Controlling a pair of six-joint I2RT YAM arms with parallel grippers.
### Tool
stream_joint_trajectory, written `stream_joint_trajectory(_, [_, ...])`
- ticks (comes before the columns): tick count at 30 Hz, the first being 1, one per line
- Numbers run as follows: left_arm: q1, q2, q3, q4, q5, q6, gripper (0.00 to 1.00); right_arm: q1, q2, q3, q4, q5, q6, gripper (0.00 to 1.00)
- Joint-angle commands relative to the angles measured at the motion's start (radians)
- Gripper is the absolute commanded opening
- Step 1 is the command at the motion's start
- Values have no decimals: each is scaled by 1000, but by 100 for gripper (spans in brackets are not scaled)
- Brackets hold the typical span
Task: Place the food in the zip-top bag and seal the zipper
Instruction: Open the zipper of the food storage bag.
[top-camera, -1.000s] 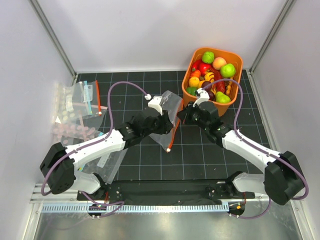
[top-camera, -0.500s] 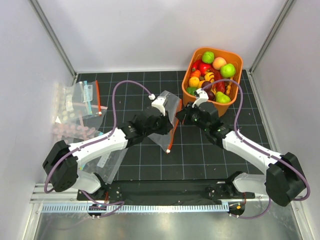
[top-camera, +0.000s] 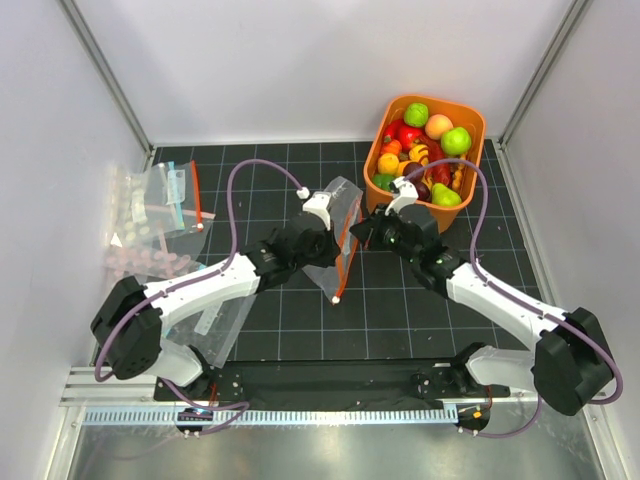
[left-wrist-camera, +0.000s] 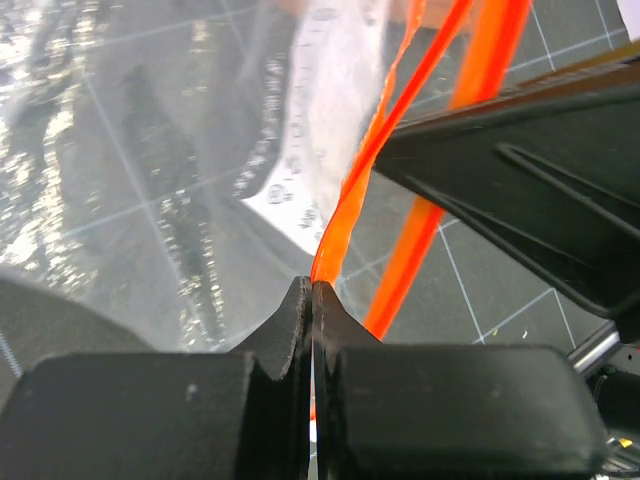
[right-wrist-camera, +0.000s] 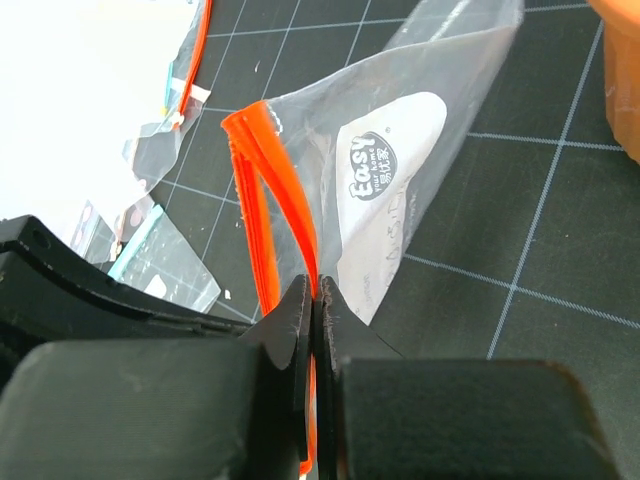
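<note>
Between the two arms, near the middle of the table (top-camera: 400, 310), the bag (top-camera: 343, 196) is held up on edge, with its zipper (top-camera: 344, 268) running as an orange-red line from close to the bin (top-camera: 475, 115) down toward the near side. I cannot tell whether the lower end of that line touches the table. The left end effector (left-wrist-camera: 312, 290) is closed tight, its jaws pressed together on a thin zipper strip that rises out of the pinch. A second orange strip passes just beside it on the right, so the mouth looks parted. The right end effector (right-wrist-camera: 313, 290) is likewise clamped narrow on the zipper. From its wrist view two strips climb away from the jaws and meet at the far corner of the bag, and the clear plastic spreads off to the right with the white label (right-wrist-camera: 385, 190) facing the camera. Seen from above, the two end effectors sit close together on opposite sides of the bag, the left on its left, the right on its right. All the food (top-camera: 425, 150) lies heaped in the orange bin at the far right corner, just beyond the right end effector. Other bags (top-camera: 150, 215) lie flat in a loose pile at the far left, well apart from the held one.
</note>
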Motion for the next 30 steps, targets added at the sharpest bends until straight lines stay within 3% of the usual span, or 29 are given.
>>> stream_joint_trajectory(1, [20, -54, 18, -8, -35, -9, 0, 7, -41, 15, 14, 28, 4, 1])
stream_joint_trajectory(10, [63, -106, 9, -51, -51, -16, 0, 7, -23, 32, -27, 86, 1, 1])
stream_joint_trajectory(30, [64, -213, 93, -264, -268, 63, 0, 7, -29, 67, -104, 135, -19, 1])
